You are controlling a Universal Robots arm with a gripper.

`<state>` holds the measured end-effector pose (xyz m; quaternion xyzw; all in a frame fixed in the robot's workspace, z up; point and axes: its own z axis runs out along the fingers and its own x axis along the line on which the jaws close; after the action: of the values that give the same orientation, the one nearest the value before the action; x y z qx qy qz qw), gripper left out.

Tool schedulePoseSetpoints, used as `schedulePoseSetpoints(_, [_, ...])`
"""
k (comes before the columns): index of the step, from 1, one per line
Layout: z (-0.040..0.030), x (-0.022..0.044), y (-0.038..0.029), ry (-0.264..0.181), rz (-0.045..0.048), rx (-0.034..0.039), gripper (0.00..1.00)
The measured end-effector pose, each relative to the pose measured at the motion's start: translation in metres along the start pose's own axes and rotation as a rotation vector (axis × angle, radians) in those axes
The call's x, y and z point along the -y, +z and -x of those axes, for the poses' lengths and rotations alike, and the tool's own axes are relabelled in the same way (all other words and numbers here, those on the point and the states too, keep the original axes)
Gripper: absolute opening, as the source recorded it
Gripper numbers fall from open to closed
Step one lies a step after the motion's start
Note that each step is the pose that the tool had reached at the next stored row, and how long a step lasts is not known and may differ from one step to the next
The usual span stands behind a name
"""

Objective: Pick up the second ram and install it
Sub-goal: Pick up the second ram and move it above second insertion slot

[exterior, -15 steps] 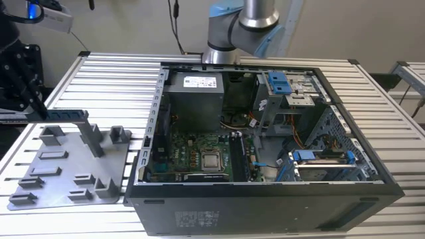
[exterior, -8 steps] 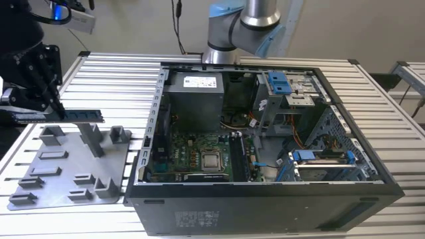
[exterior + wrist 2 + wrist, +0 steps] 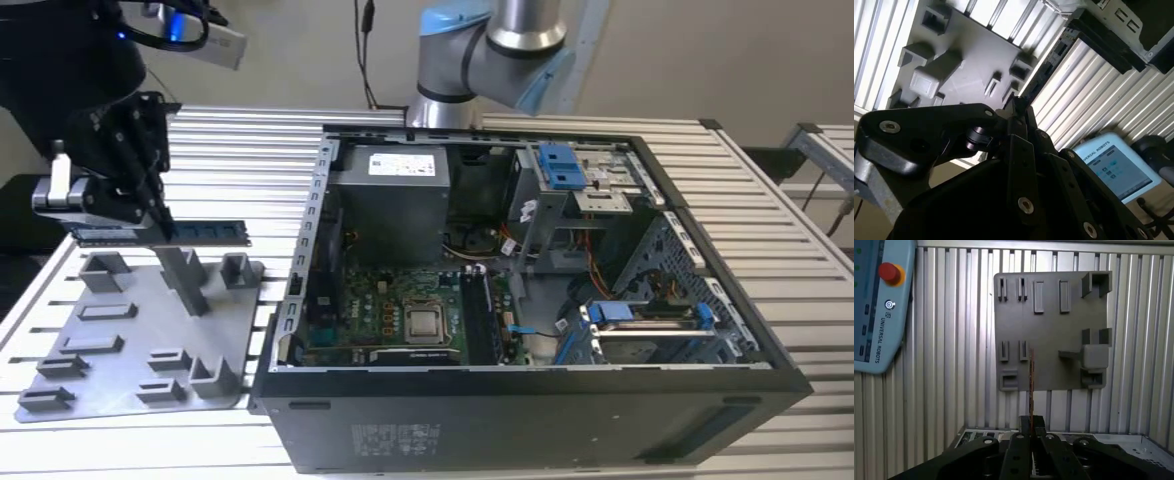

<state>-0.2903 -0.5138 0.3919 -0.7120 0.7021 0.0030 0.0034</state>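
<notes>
A ribbed table (image 3: 267, 150) of pale metal slats is carrying a flat grey plastic holder plate (image 3: 127, 350), studded with blocky posts. Beside the plate, an open black computer case (image 3: 534, 420) is standing. Above the plate, the gripper (image 3: 147, 226) is pinching the second ram (image 3: 214, 232), a thin dark board lying level over the plate's tallest post; contact there is unclear.

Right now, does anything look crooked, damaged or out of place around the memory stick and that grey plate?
Nothing stands out. The second ram sits level in the jaws, over the grey holder plate; in the first wrist view its edge runs straight.
</notes>
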Motion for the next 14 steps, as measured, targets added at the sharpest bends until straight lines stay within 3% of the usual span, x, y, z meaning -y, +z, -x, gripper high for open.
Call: schedulePoseSetpoints(14, [-0.0009,0.0627,0.0000,0.000,0.0028,-0.0001,0.14])
